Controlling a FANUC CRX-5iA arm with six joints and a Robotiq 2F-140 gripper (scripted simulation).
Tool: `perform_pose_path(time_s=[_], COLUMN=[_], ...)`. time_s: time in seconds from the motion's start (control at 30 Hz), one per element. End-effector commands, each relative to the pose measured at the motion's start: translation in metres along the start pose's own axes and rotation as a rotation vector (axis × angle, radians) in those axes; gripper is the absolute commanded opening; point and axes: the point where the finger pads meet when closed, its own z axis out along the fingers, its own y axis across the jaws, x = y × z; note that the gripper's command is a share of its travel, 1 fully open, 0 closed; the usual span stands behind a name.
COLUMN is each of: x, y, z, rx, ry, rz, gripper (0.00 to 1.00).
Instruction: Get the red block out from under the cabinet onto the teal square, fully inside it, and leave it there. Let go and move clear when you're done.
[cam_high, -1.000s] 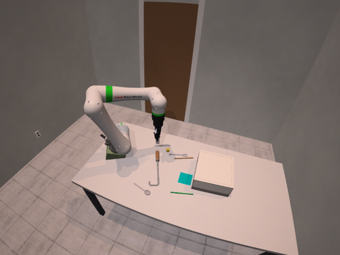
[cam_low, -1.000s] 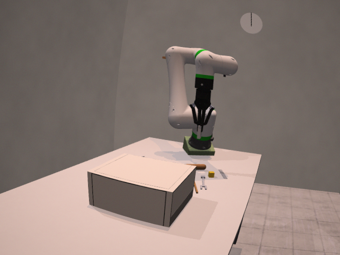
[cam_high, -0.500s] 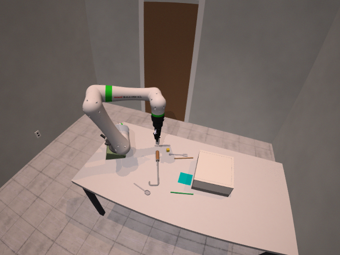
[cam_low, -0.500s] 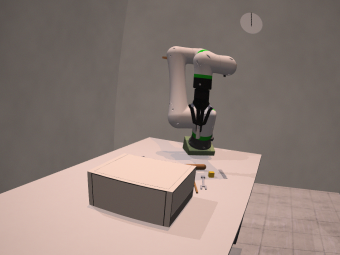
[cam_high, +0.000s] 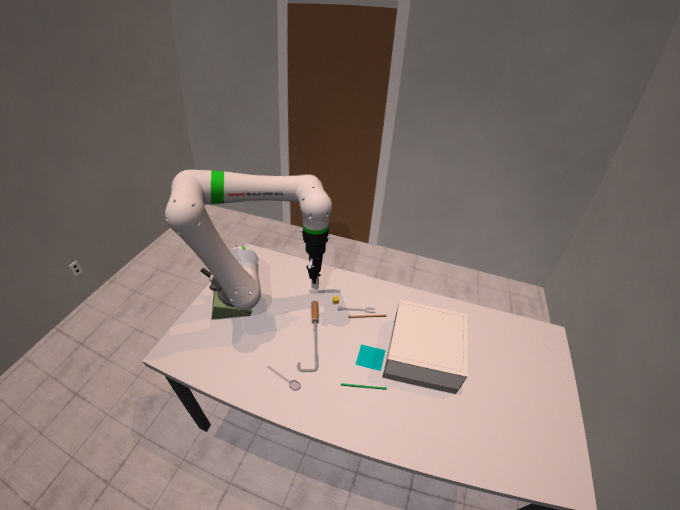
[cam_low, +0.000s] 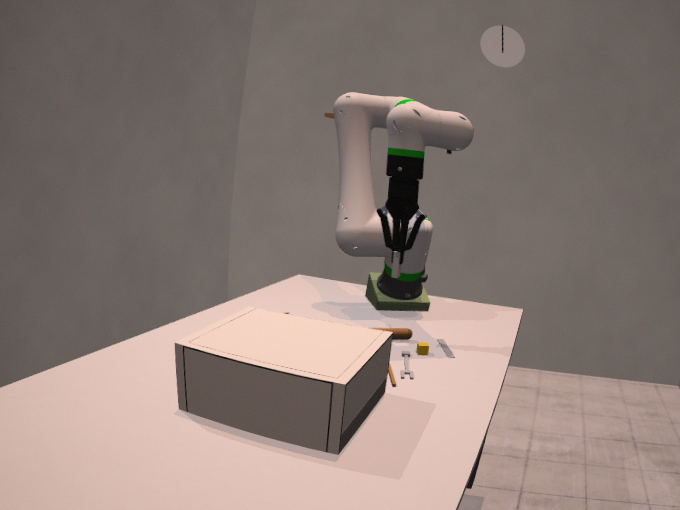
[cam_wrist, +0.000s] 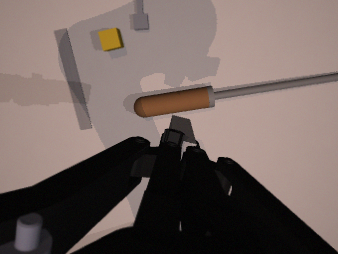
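Observation:
My gripper (cam_high: 314, 283) is shut and empty, pointing down above the table just behind the brown handle (cam_high: 314, 310) of a hook tool. It also shows in the exterior view (cam_low: 396, 268) and in the wrist view (cam_wrist: 176, 131). The hook tool's handle (cam_wrist: 172, 101) lies just ahead of the fingertips, and its grey shaft (cam_high: 315, 348) ends in a hook toward the front. The teal square (cam_high: 370, 356) lies on the table beside the cabinet (cam_high: 428, 345). The cabinet is a low beige box, also in the exterior view (cam_low: 280, 373). The red block is hidden from every view.
A small yellow cube (cam_high: 335, 299), a flat grey bar (cam_high: 325, 291), a small grey wrench (cam_high: 355, 310) and a thin wooden stick (cam_high: 366, 315) lie near the handle. A green stick (cam_high: 363, 386) and a grey loop tool (cam_high: 285, 378) lie toward the front edge.

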Motion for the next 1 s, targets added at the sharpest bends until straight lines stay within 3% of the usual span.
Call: perform_pose_path(time_s=[0.0, 0.4, 0.57, 0.73, 0.8, 0.83, 0.97], x=[0.0001, 0.0002, 0.0009, 0.0018, 0.0018, 0.002, 0.0022], y=[-0.0001, 0.0001, 0.001, 0.0022, 0.0022, 0.0024, 0.0028], z=[-0.0002, -0.0002, -0.0002, -0.0003, -0.0003, -0.0003, -0.0003], rx=[0.0, 0.0, 0.001, 0.011, 0.011, 0.012, 0.015], ry=[0.0, 0.0, 0.0, -0.007, -0.007, -0.01, -0.013], rz=[0.0, 0.059, 0.395, 0.649, 0.649, 0.801, 0.975], gripper=[0.0, 0.0, 0.0, 0.0, 0.0, 0.0, 0.0])
